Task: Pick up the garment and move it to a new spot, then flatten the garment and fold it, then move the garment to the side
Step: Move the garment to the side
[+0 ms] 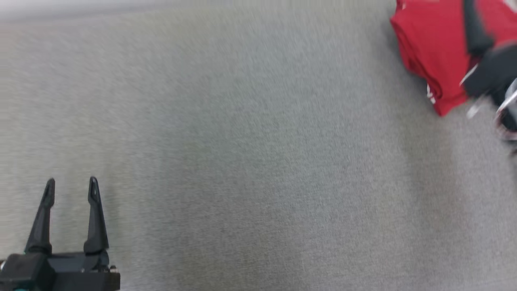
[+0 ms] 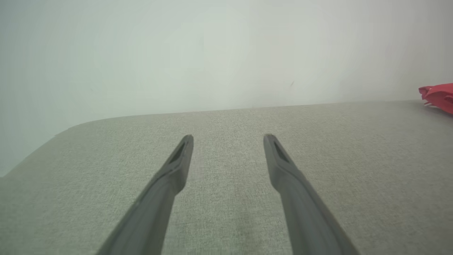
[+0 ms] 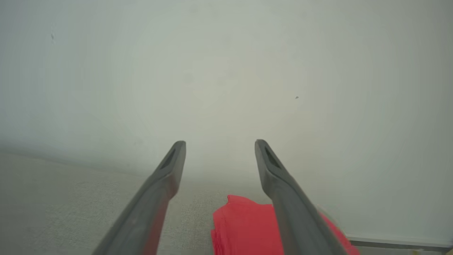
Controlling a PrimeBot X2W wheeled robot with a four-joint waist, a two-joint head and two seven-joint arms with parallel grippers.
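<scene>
Red garment [image 1: 434, 52] lies at the far right of the grey fabric surface [image 1: 242, 161], seemingly folded and set aside, so the right gripper [image 3: 219, 143] above it and the left gripper [image 1: 72, 188] near left both show jaws apart, empty.

left gripper [image 1: 72, 182]: jaws wide apart, nothing gripped. Both fingers [image 1: 95, 218] straight, tips level, dark mount block right behind finger roots.
right gripper [image 3: 219, 142]: jaws equally wide, gap between tips empty, fingers splayed symmetrically.
right wrist [image 1: 490, 70] in head view: blurred dark housing behind fingers, detail unreadable.
</scene>
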